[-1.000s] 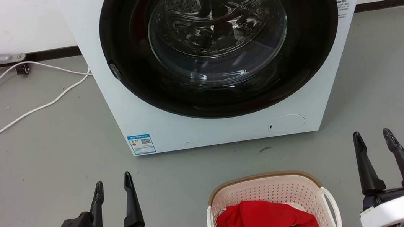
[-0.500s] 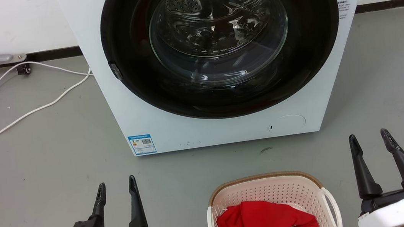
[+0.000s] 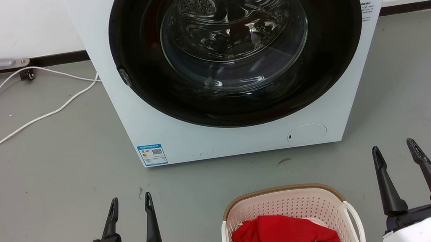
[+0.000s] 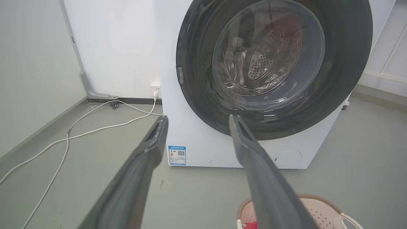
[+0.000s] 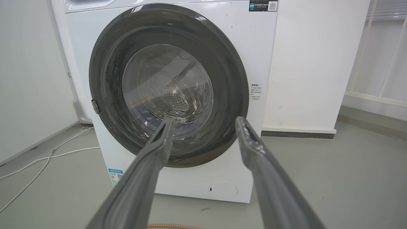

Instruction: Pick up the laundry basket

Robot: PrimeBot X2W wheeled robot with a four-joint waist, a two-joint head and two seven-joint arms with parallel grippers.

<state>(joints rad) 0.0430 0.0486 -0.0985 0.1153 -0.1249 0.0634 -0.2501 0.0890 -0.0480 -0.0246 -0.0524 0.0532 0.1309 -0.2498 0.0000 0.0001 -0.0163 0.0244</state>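
**Item:** laundry basket (image 3: pixel 291 203), cream, perforated, brown rim. It stands on the grey floor (image 3: pixel 40 167) before the washing machine (image 3: pixel 242 140), between the two grippers. A red garment (image 3: pixel 283 236) lies inside.

**Left gripper** (image 3: pixel 131 199): jaws spread, empty, apart from the basket's left side.

**Right gripper** (image 3: pixel 393 145): jaws spread, empty, near the right loop handle (image 3: pixel 355 219).

**Step in hand:** approach, likely.

**Handling advice:** lower both arms together and bring each inward to its own side. Close evenly and lift level so the load stays put.
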